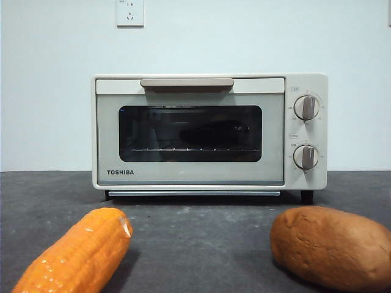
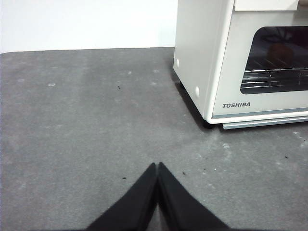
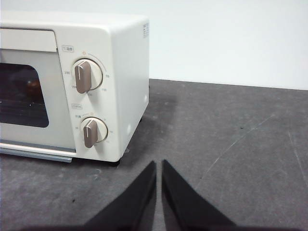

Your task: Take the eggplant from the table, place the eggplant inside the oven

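Note:
The cream-white TOSHIBA oven (image 1: pixel 189 171) stands at the back of the dark grey table (image 1: pixel 201 238) with its door closed. Behind the dark glass, a dim dark oblong shape (image 1: pixel 214 131) lies on the wire rack; it may be the eggplant, but I cannot tell for certain. No eggplant shows on the table. My left gripper (image 2: pixel 157 166) is shut and empty, low over the table off the oven's (image 2: pixel 216 72) plain side. My right gripper (image 3: pixel 159 163) is shut and empty too, near the oven's (image 3: pixel 115 57) knob corner. Neither arm appears in the front view.
An orange corn cob (image 1: pixel 79 253) lies at the near left and a brown lumpy potato (image 1: pixel 333 244) at the near right. A white wall with a socket (image 1: pixel 129 12) stands behind the oven.

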You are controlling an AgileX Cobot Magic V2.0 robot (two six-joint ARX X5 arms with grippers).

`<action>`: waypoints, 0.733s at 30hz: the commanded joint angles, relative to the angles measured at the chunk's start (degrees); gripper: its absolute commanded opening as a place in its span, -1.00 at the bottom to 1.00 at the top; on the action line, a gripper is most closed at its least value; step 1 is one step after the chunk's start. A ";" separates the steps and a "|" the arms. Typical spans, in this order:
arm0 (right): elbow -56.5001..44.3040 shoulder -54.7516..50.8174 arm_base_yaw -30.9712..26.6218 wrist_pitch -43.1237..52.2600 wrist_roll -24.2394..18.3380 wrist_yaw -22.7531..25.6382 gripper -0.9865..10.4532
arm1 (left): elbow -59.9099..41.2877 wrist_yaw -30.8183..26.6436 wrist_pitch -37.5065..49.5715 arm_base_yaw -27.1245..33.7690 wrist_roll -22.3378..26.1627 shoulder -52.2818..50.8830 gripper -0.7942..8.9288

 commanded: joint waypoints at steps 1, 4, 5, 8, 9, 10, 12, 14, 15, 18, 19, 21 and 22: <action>-0.28 -0.04 0.13 0.72 0.55 0.00 -0.82 | -0.81 -0.15 -0.20 0.04 0.28 -0.07 -0.82; -0.28 -0.04 0.13 0.72 0.55 0.00 -0.82 | -0.81 -0.15 -0.20 0.04 0.28 -0.07 -0.82; -0.28 -0.04 0.13 0.72 0.55 0.00 -0.82 | -0.81 -0.15 -0.20 0.04 0.28 -0.07 -0.82; -0.28 -0.04 0.13 0.72 0.55 0.00 -0.82 | -0.81 -1.79 -0.13 0.07 0.31 -0.07 -0.82; -0.28 -0.04 0.13 0.72 0.55 0.00 -0.82 | -0.81 -2.64 -0.13 0.07 0.31 -0.07 -0.82; -0.28 -0.04 0.13 0.72 0.55 0.00 -0.82 | -0.81 -3.80 -0.11 0.07 0.31 -0.07 -0.82; -0.28 -0.04 0.13 0.72 0.55 0.00 -0.82 | -0.81 -6.25 -0.07 0.09 0.28 -0.07 -0.82; -0.28 -0.04 0.13 0.72 0.55 0.00 -0.82 | -0.81 -9.20 -0.04 0.17 0.28 -0.07 -0.82; -0.28 -0.04 0.13 0.72 0.55 0.00 -0.82 | -0.81 -10.64 -0.04 0.17 0.28 -0.07 -0.82; -0.28 -0.04 0.13 0.72 0.55 0.00 -0.82 | -0.81 -11.54 -0.04 0.17 0.28 -0.07 -0.82; -0.28 -0.04 0.13 0.72 0.55 0.00 -0.82 | -0.81 -11.52 -0.04 0.15 0.28 -0.07 -0.82; -0.28 -0.04 0.13 0.72 0.55 0.00 -0.82 | -0.81 -11.50 -0.04 0.15 0.31 -0.07 -0.82; -0.28 -0.04 0.13 0.72 0.55 0.00 -0.82 | -0.81 -11.50 -0.04 0.15 0.28 -0.07 -0.82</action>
